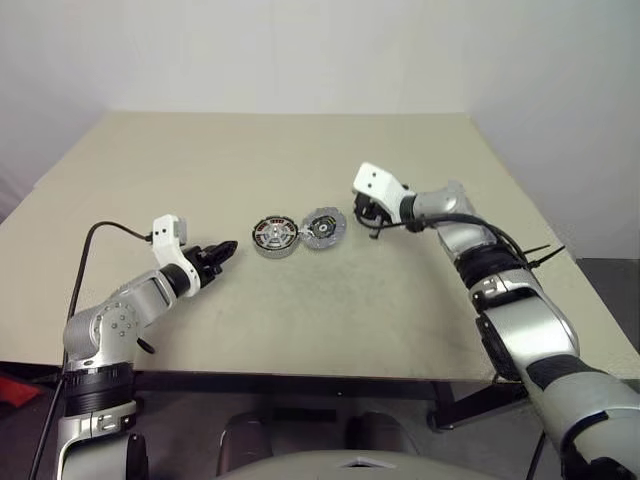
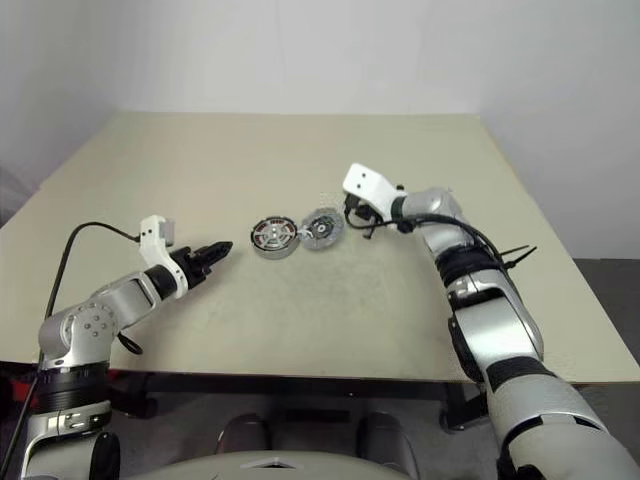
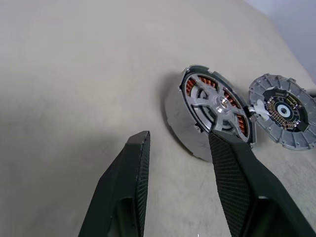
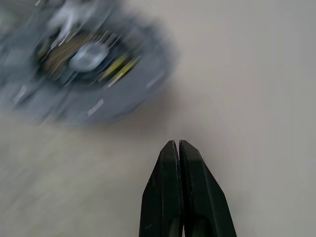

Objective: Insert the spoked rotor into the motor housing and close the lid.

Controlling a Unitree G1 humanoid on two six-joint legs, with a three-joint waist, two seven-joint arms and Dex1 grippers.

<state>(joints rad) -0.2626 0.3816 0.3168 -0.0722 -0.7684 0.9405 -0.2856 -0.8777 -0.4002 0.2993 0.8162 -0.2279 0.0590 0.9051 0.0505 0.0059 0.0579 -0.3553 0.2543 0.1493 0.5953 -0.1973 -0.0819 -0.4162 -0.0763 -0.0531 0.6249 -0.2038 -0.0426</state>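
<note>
The rotor (image 1: 272,237) sits in the housing (image 1: 274,248), lid (image 1: 323,228) open beside it on the tabletop (image 1: 300,320). Left tool (image 1: 222,252) released; right tool (image 4: 178,146) clenched, empty.

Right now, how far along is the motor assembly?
Not done yet, by the look of it: the spoked rotor sits inside the motor housing, copper windings showing around it. In hand: nothing. The right gripper is shut and empty beside the lid; the left gripper is open, short of the housing. Left: the lid lies flipped open next to the housing, inner face up, and needs closing over the rotor.
</note>
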